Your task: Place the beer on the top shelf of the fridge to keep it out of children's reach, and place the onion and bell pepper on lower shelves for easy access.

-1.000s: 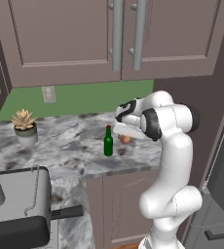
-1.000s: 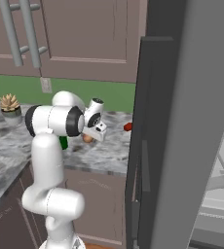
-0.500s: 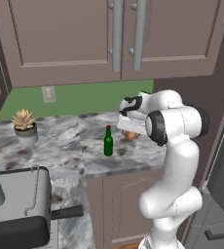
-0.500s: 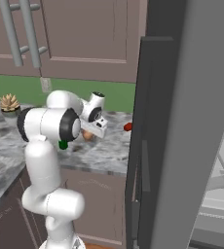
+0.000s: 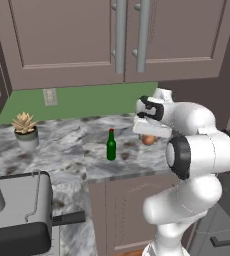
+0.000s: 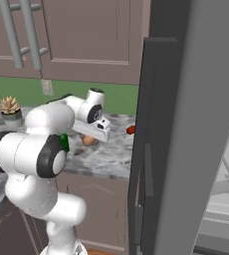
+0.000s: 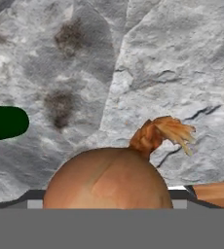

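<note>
Succulent pot (image 5: 26,136) far left on marble table (image 5: 62,150), well away from jaws (image 5: 148,131). Beer (image 5: 111,145) upright on table, left of jaws w/ clear gap; its dark green side at hand view's left edge. Onion (image 7: 109,180) held between jaws, lifted off table. Jaws' spread: wide, around onion. Bell pepper (image 6: 131,130) right of jaws, near fridge (image 6: 186,149) door edge.
</note>
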